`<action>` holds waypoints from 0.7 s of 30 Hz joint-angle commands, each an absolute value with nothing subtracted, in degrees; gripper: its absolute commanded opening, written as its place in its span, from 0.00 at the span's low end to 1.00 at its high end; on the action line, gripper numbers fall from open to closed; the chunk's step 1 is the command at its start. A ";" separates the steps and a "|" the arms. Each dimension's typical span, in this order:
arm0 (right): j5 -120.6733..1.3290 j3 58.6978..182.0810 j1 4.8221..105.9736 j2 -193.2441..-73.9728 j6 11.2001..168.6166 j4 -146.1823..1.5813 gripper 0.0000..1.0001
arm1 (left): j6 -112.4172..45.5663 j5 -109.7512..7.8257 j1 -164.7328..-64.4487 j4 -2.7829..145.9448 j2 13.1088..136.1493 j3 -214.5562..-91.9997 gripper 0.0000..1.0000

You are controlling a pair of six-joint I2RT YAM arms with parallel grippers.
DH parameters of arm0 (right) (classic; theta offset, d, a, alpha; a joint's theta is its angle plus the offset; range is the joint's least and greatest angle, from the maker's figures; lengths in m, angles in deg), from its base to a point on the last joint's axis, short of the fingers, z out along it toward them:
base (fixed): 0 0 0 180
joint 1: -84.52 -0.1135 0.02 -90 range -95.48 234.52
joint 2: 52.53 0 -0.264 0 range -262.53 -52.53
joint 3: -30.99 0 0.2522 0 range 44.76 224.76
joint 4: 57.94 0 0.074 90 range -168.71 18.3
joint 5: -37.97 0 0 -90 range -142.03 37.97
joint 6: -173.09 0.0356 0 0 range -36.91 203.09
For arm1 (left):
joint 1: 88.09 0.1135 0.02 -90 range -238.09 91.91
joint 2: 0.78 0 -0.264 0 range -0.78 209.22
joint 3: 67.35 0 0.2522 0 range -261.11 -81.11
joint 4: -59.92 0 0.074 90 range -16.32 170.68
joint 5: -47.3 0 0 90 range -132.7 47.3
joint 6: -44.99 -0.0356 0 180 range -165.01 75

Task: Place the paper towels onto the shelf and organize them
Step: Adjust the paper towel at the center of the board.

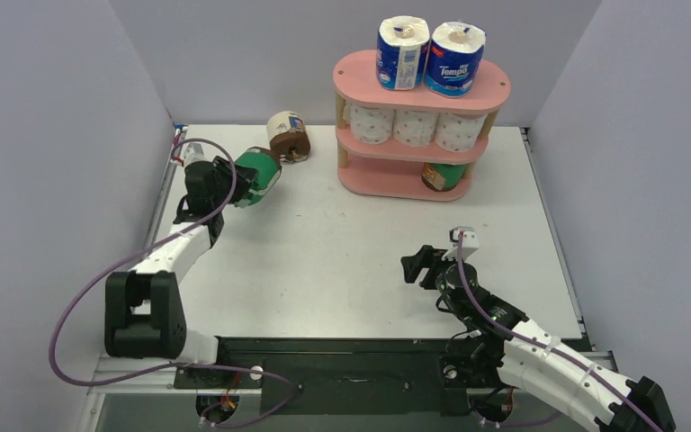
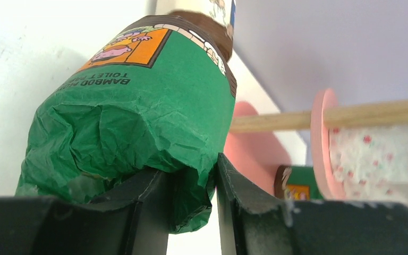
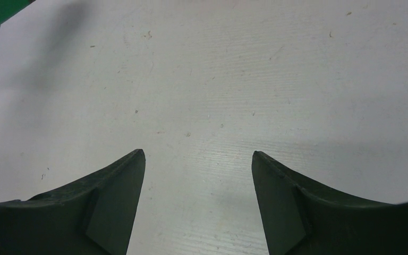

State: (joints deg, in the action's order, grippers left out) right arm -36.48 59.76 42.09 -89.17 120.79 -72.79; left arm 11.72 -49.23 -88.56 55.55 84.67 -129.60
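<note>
Robot lab test cell: white table [image 1: 342, 243] inside plain grey partition walls [image 1: 45, 135], black mounting rail [image 1: 351, 364] in front.

My table [image 1: 342, 243] carries the shelf [image 1: 360, 70] and a cream roll [image 1: 286, 135] left of it. The shelf holds two blue rolls [image 1: 403, 52] on top, three dotted rolls [image 1: 414, 126] in the middle and one green roll [image 1: 444, 175] at the bottom.

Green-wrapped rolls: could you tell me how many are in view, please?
2. One green roll is held by its wrap in the left gripper, left of the shelf; the other green roll sits on its bottom tier. More may hide behind it.
</note>
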 commanded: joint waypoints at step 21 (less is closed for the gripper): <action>-23.59 69.32 42.06 -81.90 117.99 -85.20 0.68 | -26.50 -28.63 -134.28 109.26 74.98 -152.64 0.27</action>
